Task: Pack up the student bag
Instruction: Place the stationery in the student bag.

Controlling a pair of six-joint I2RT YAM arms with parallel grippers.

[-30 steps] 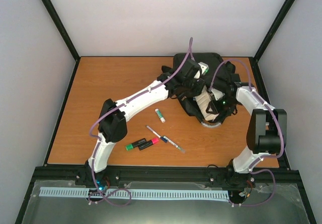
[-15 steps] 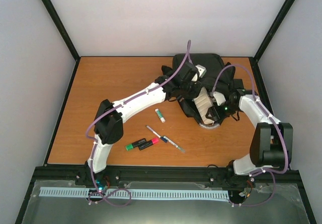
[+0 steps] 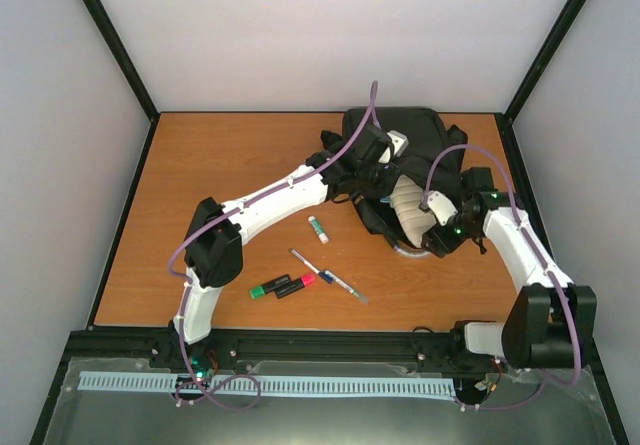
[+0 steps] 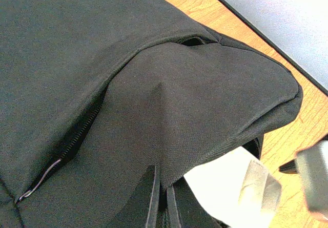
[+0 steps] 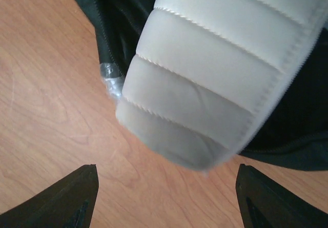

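The student bag (image 3: 400, 135), a black backpack, lies at the back right of the table. It fills the left wrist view (image 4: 128, 74). My left gripper (image 3: 383, 181) is shut on the edge of the bag's flap and holds it raised; the fingers (image 4: 151, 200) pinch the fabric. A cream ribbed pencil case (image 3: 410, 212) sticks out of the bag's opening, its near end over the table. In the right wrist view the pencil case (image 5: 215, 74) lies just ahead of my right gripper (image 5: 166, 197). That gripper (image 3: 432, 233) is open, empty and not touching the case.
A white glue stick (image 3: 318, 229), a pen (image 3: 328, 276), a green highlighter (image 3: 268, 287) and a pink highlighter (image 3: 297, 284) lie on the table left of the bag. A bit of clear plastic (image 5: 110, 77) lies by the bag's edge. The side wall is close on the right.
My right arm has drawn back to the right and away from the pencil case, which still sticks out of the bag. My left gripper has kept its hold on the flap.
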